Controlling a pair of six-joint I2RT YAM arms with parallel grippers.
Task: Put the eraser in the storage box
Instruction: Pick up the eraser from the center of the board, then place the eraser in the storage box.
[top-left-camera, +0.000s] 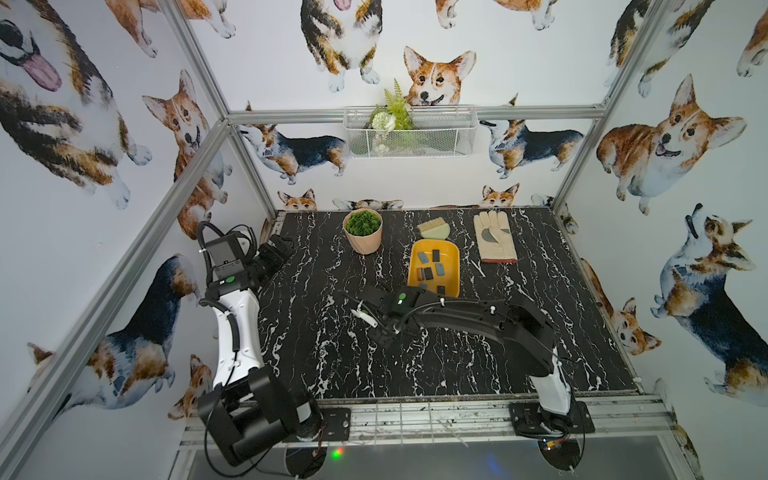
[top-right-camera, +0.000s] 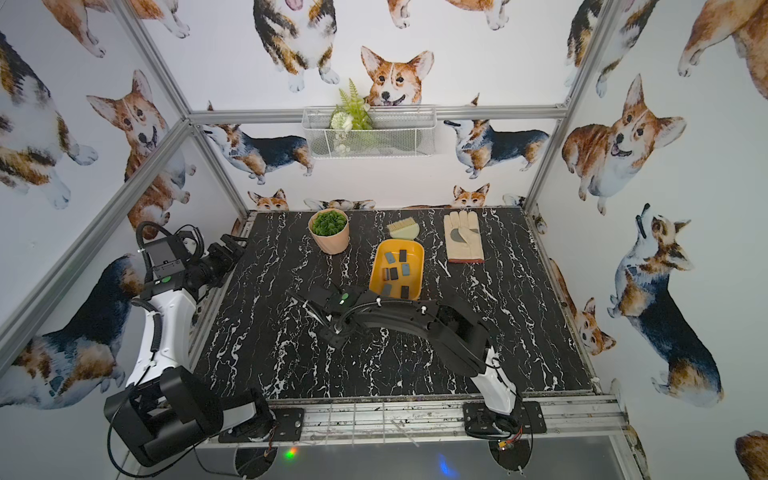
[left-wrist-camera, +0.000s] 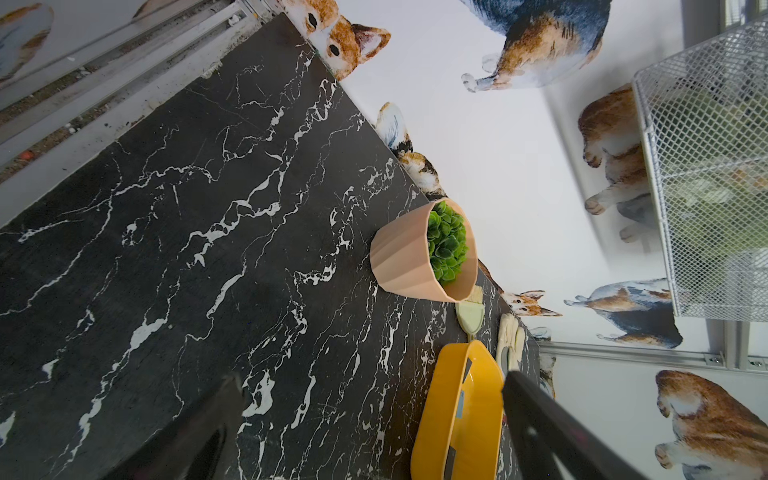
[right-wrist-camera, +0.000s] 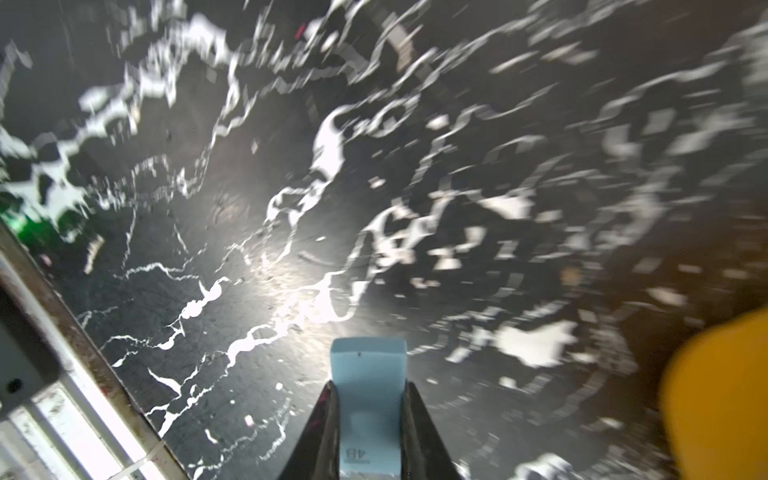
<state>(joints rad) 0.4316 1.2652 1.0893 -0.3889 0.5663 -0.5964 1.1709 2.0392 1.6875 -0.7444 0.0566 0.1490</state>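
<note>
A light blue eraser (right-wrist-camera: 369, 365) is clamped between the two black fingers of my right gripper (right-wrist-camera: 370, 386), which is shut on it above the black marble table. In both top views that gripper (top-left-camera: 380, 332) points down in front and to the left of the storage box (top-left-camera: 451, 266), and the eraser is hidden there. The mustard-yellow storage box (top-right-camera: 417, 270) holds several dark and blue-grey erasers (top-left-camera: 430, 272); its rim shows at the edge of the right wrist view (right-wrist-camera: 723, 395). My left gripper (top-left-camera: 282, 245) hangs open and empty at the table's far left.
A pink plant pot (top-left-camera: 362, 232), a small brush (top-left-camera: 432, 230) and a work glove (top-left-camera: 494, 237) lie along the back of the table. A white wire mesh basket (top-left-camera: 409, 131) hangs on the back wall. The left arm stands along the left edge.
</note>
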